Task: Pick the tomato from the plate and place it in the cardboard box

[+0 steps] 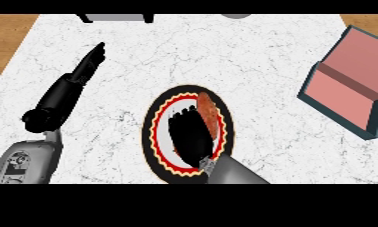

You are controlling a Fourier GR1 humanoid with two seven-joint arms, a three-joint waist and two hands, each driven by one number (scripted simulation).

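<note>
The tomato (207, 112) lies on the plate (158, 121), on the right side of it, and it looks long and thin, reddish brown. Its long side runs up and down in the head view, with the top end tipped a little to the left. The plate is round with a black rim, a red and yellow zigzag ring, and a white middle. It sits on the surface (221, 51), which is white marble with thin grey lines. Brown wood shows at the top left and top right corners past the white edge. At the far edge there is a dark grey thing (118, 17) and a small grey round thing (236, 15), but both are cut off, so what they are is hard to say. The cardboard box (345, 83) sits at the right, well apart from the plate. It is pink inside with dark blue-grey walls, and it is tilted. The right robot hand (190, 136) comes up from the bottom edge and lies over the middle of the plate, fingers pointing up the view, just beside the tomato on its left. Whether the fingers hold the tomato cannot be told. The left robot hand (88, 63) is at the left, over the bare surface, stretched out straight and holding nothing.
</note>
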